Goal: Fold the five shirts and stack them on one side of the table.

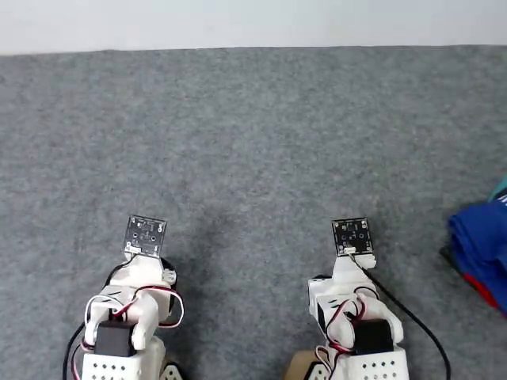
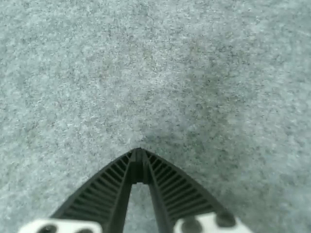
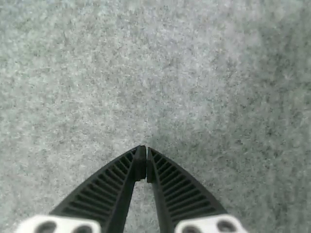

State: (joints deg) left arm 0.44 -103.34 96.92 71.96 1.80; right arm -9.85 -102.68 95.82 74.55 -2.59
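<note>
Left gripper [image 2: 140, 154]: jaws together, nothing between them, over the bare grey felt table [image 2: 155, 63]. Right gripper [image 3: 146, 151]: same, closed and empty. Both arms sit at the bottom of the high view.

The heap of shirts [image 1: 482, 237], blue cloth on top with a red edge beneath and teal behind, lies at the right edge of the frame, partly cut off. I cannot tell whether it is folded.

Judgement: the next step is to fetch one shirt. I'd use the arm at lower right [image 1: 352, 317]: open wide, pinch only the top layer at one edge, and drag it to centre before flattening.
</note>
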